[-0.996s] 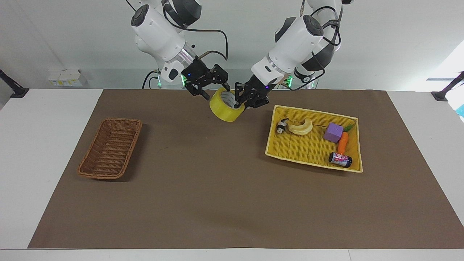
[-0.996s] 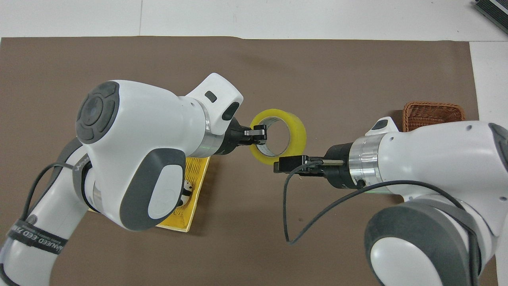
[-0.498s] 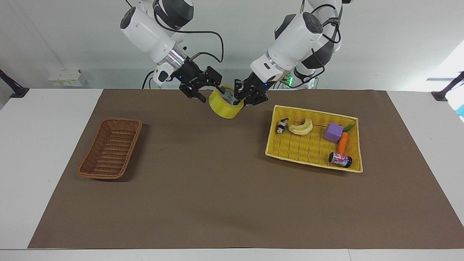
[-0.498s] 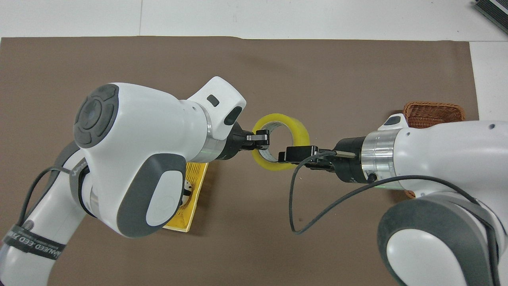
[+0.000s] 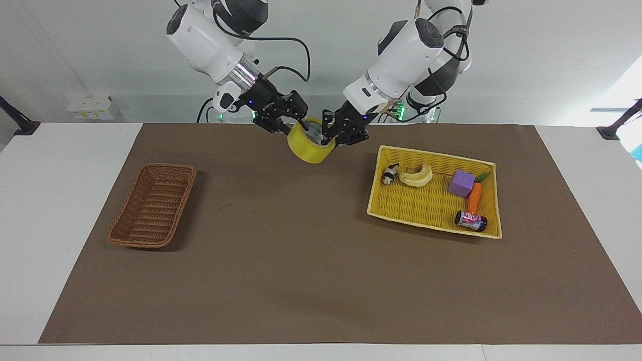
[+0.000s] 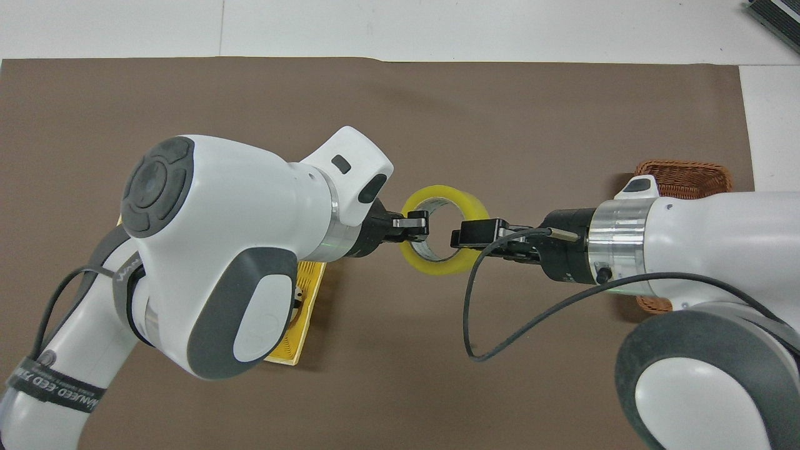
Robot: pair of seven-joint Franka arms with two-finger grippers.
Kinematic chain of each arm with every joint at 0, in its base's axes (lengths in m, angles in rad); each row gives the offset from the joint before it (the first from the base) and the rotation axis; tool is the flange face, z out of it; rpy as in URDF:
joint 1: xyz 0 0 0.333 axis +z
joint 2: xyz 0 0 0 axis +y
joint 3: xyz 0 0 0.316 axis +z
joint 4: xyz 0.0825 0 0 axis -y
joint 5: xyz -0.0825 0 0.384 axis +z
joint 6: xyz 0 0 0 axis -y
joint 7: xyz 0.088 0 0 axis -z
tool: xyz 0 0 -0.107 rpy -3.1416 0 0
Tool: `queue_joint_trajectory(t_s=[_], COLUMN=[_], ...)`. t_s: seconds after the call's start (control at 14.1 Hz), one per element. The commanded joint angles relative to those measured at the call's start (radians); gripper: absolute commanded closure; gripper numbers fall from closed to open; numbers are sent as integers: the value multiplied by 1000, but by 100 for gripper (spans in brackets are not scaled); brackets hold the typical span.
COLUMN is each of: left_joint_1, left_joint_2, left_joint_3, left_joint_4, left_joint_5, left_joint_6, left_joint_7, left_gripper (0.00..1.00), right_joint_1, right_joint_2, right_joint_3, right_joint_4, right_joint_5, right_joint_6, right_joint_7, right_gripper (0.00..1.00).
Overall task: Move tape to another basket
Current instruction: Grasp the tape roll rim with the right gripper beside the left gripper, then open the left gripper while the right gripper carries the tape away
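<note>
translucent yellow packing-tape ring aloft mid-tabletop | left claw pinching its rim | right claw closing on the facing rim | brown wicker basket toward right arm's end

Right end effector now closing on tape, previously open beside it

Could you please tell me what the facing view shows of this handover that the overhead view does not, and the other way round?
Only the facing view shows the tape lifted clear above the mat, the whole brown basket, and the yellow basket with its banana, purple cube and carrot. Only the overhead view looks straight through the tape's open ring. Both show the left gripper shut and right gripper closing on opposite sides of the tape.
</note>
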Motion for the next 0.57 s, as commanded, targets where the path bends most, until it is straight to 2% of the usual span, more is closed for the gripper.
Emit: queue_joint_trajectory(t_s=[0.0, 0.07, 0.14, 0.21, 0.5], left_joint_1=[-5, -5, -5, -5, 2], left_joint_2=[-24, -24, -23, -24, -59], left_joint_3=[9, 6, 6, 6, 6], left_joint_4=[6, 6, 8, 6, 5], left_joint_5=[-17, -16, -6, -6, -5], left_joint_6=[-8, -7, -5, -8, -25], left_joint_7=[-6, 5, 7, 7, -6], left_gripper=[100, 72, 6, 0, 0], right_joint_1=[-12, -12, -12, -13, -27], right_joint_2=[-7, -7, -5, -5, -8], right_joint_3=[-1, -1, -3, -3, -10], right_joint_4=[-29, -28, -25, -22, -11], right_joint_5=[15, 15, 13, 10, 1], right_joint_6=[8, 7, 7, 4, -7], right_joint_7=[3, 14, 14, 14, 11], right_gripper=[100, 100, 100, 100, 100])
